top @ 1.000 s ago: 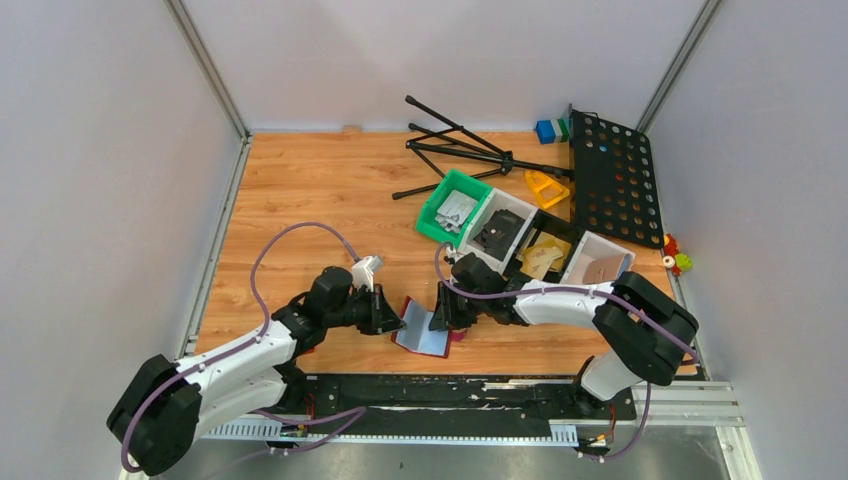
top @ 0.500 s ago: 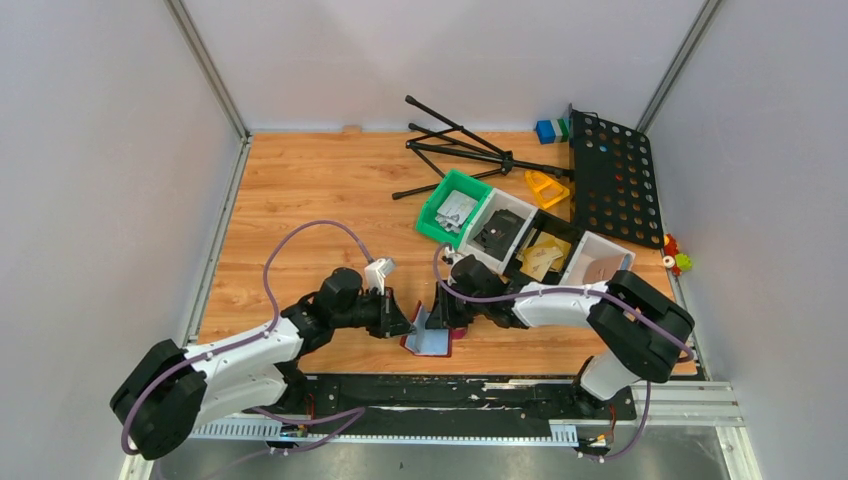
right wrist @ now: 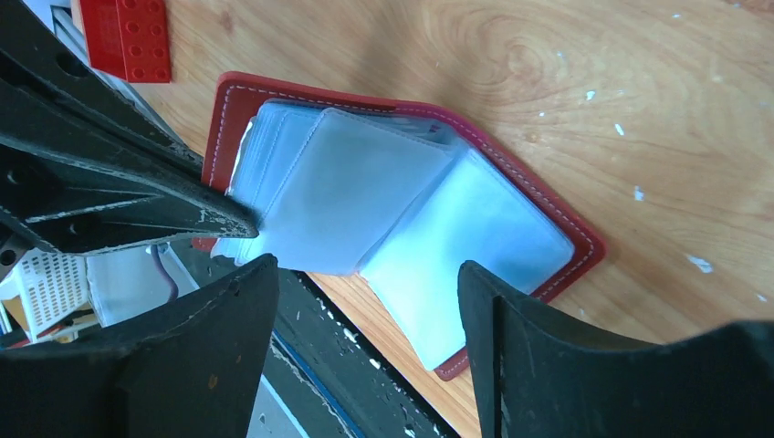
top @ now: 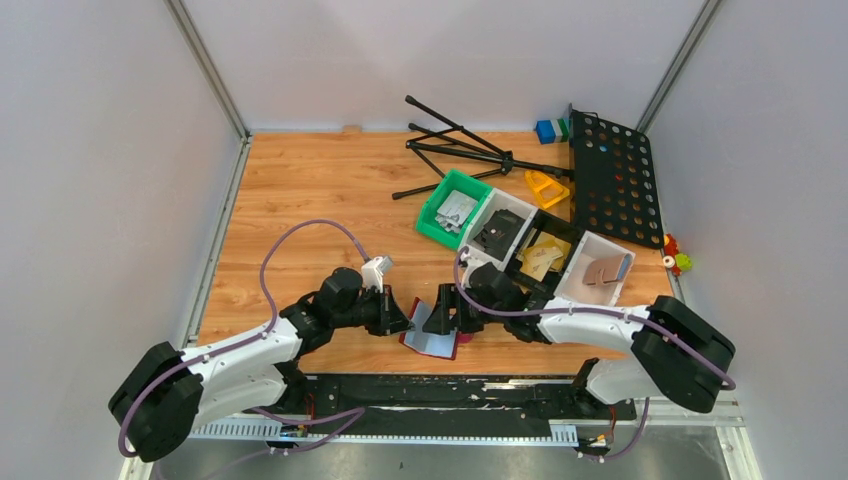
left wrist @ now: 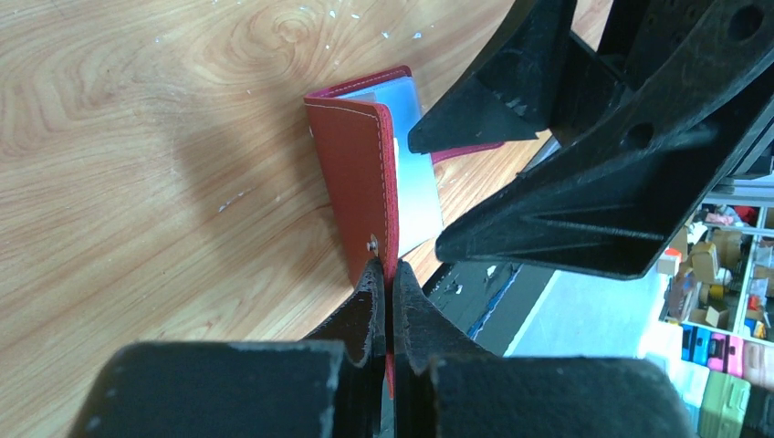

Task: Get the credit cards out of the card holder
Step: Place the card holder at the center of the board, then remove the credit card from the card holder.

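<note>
While the left end effector (left wrist: 391, 269) stays pinched shut on the card holder (left wrist: 360, 182) by its red cover, low and centre in the overhead view at the table's (top: 300, 200) near edge, its partner has changed; the right end effector (right wrist: 365, 274), nearly closed a second ago, has sprung wide and grips nothing, its fingers straddling the fanned clear sleeves (right wrist: 365, 192) from above; the cover, already lifted a moment back, still stands lifted; I'd judge the holder is opened and pinned, leaving the right side free to pick a card; none is out yet, and whether those sleeves carry cards I cannot tell.
</note>
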